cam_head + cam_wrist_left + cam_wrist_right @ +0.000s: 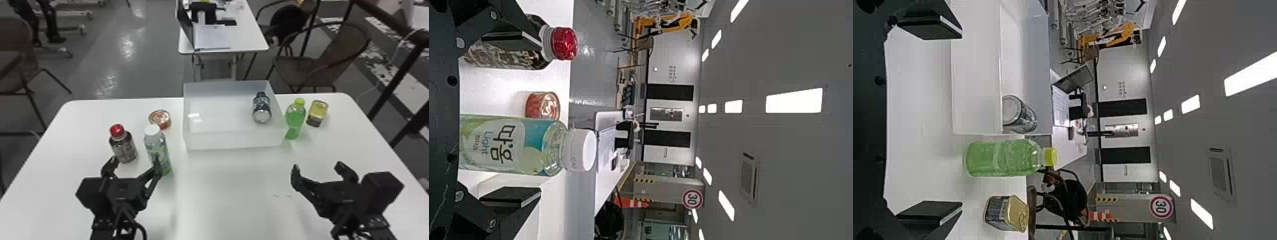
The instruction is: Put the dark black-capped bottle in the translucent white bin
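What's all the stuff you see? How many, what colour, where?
bin: one, translucent white, far side of table
dark bottle: one, black-capped, lying in bin
green bottle: one, green, right of bin
squarish tin: one, yellow and dark, right of green bottle
round tin: one, reddish, left of bin
white-capped bottle: one, greenish, left of bin
red-capped bottle: one, dark, far left
table: one, white, underneath
second table: one, white, behind
chairs: at least two, brownish, behind
left tool: one, black, open, front left
right tool: one, black, open, front right
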Tool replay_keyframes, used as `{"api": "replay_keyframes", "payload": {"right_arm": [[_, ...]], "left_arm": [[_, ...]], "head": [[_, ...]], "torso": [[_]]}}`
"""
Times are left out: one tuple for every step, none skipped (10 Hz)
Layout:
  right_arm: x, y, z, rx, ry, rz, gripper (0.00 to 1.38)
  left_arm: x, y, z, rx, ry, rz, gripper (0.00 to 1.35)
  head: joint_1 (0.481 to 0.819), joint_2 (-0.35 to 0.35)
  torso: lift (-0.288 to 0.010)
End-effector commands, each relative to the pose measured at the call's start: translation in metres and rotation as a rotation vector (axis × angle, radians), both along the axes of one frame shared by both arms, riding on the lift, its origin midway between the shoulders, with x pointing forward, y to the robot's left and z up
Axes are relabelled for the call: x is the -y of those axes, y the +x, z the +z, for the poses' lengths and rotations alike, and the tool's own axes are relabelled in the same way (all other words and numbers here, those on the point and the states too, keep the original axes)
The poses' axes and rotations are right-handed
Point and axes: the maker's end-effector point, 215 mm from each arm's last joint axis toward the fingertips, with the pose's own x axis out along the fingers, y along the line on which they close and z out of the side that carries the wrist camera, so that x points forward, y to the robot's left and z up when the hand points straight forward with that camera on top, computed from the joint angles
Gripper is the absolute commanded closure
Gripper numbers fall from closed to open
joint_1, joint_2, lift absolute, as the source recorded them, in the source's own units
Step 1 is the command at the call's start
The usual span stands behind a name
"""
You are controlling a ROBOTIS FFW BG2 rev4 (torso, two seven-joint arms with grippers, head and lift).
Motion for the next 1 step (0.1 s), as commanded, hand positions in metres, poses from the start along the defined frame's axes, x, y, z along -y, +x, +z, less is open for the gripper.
{"api": "replay_keyframes", "payload": {"right_arm": [[0.0001, 0.0006, 0.0005, 0.004, 0.004, 0.000, 0.09]], "left_arm": [[0.0002, 0.0002, -0.0003, -0.001, 0.000, -0.001, 0.26]], "head": [[0.695, 0.009]], "torso": [[-0.094]]}}
